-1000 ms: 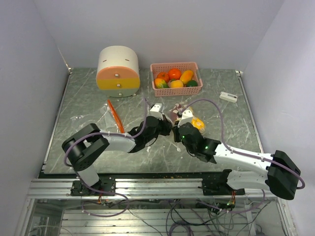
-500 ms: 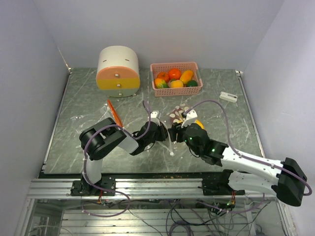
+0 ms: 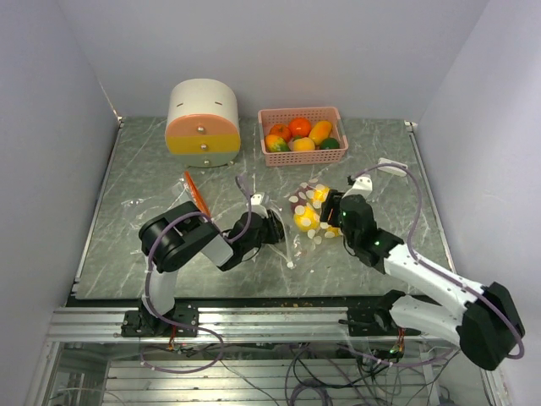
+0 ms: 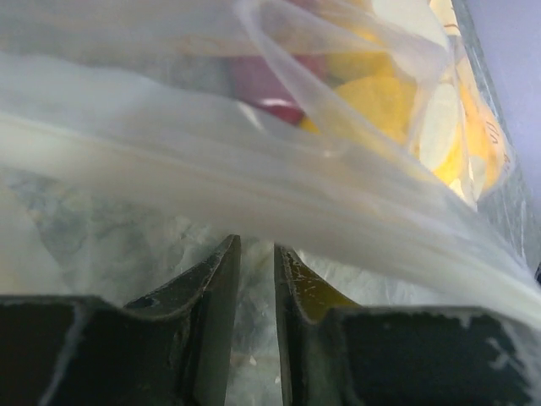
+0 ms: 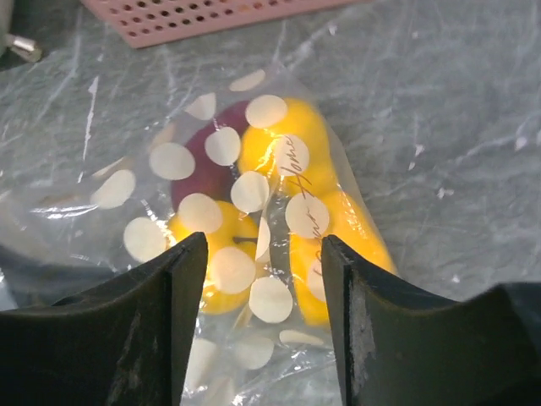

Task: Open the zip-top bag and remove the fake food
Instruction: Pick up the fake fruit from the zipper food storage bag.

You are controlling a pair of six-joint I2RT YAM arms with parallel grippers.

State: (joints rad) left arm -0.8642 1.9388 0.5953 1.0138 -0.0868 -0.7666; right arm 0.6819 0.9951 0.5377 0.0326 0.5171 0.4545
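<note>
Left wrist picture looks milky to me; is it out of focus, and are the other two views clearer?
Left wrist: the zip-top bag lies too near the lens, so its film is blurred and milky, the fake food only smeared colour. Right wrist: sharp on the bag, with white printed dots on its film. Top external: even light, sharp, soft shadows.

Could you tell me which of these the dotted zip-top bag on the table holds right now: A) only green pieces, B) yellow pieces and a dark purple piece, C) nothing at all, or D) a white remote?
B: in the right wrist view, yellow pieces and a dark purple piece show through the dotted film of the zip-top bag.
</note>
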